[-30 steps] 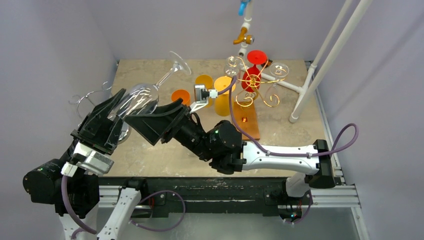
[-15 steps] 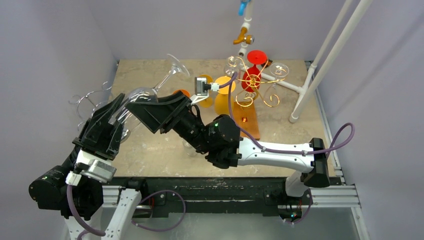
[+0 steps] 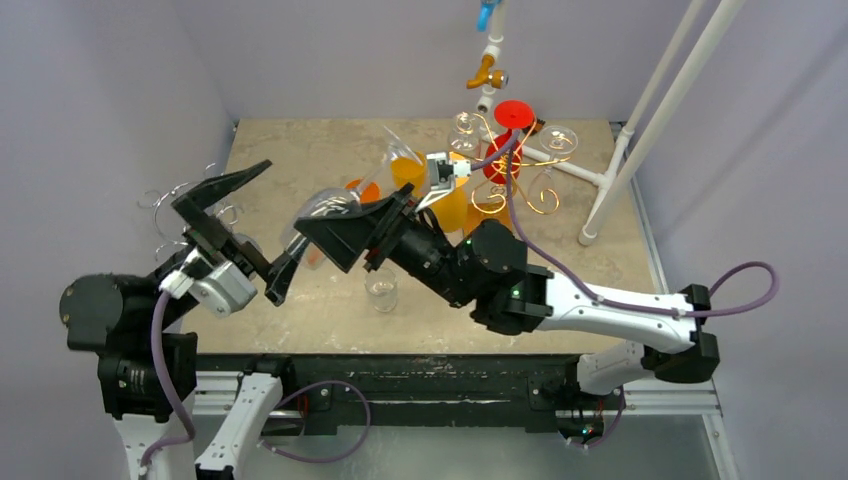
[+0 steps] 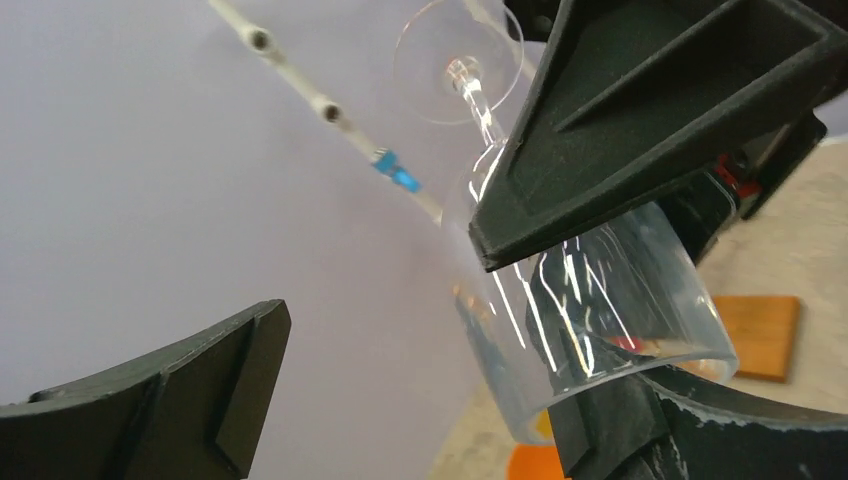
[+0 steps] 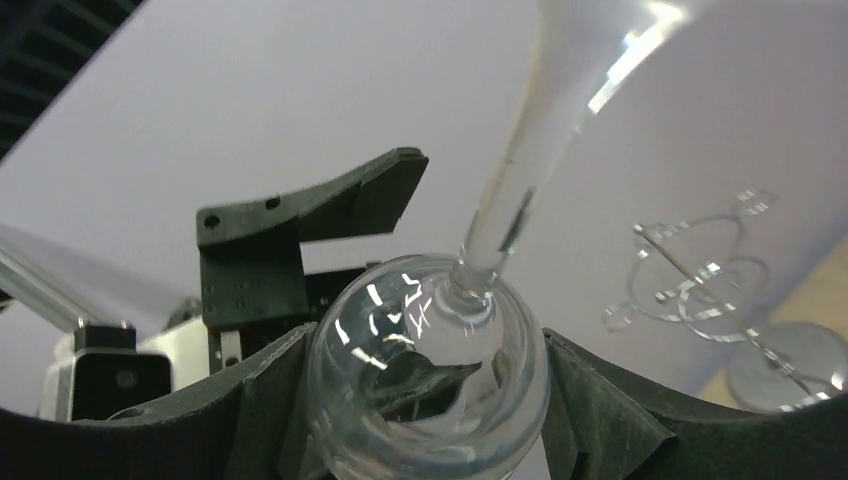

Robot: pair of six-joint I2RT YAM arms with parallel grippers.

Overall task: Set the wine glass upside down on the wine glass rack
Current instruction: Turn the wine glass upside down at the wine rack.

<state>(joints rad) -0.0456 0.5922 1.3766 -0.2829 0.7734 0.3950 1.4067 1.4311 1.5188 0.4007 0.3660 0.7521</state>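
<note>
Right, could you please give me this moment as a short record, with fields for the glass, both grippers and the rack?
wine glass: in the air, tilted, foot up and towards the back
right gripper: closed around the bowl of the glass
left gripper: open, not clamping the glass
wine glass rack: gold wire, back right; the held glass is not yet on it
nearby: small clear glass on the table, under the right arm
</note>
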